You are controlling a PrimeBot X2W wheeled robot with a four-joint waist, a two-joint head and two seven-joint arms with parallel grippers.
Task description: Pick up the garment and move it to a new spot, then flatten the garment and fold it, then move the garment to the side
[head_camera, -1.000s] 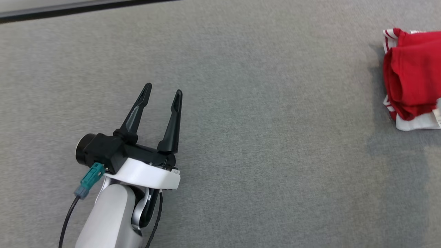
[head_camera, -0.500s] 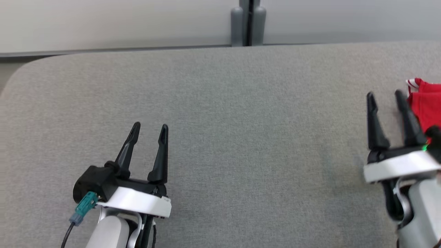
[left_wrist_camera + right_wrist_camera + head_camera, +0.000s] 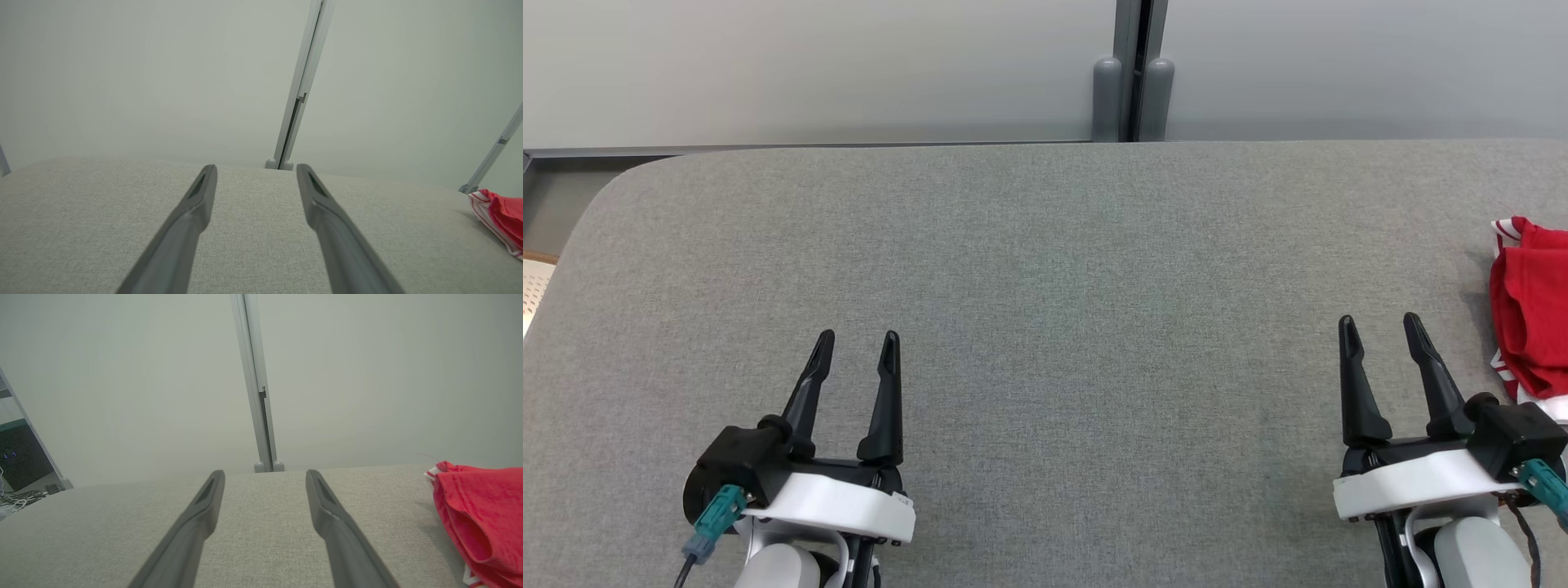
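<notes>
Left gripper [image 3: 858,335] – fingers spread wide, nothing between them, low over grey table [image 3: 1045,269], near-left part. Right gripper [image 3: 1379,318] – also wide open, empty, near-right part. Garment [image 3: 1531,318]: red with white striped trim, folded bundle at table's right edge (cut by head-view frame), just beside right gripper's outer finger, not touching; well apart from left gripper. Tiny print on left gripper's white collar [image 3: 837,506] too small to read. Teal plug [image 3: 717,513] on left wrist. Grey post [image 3: 1134,90] behind table.
</notes>
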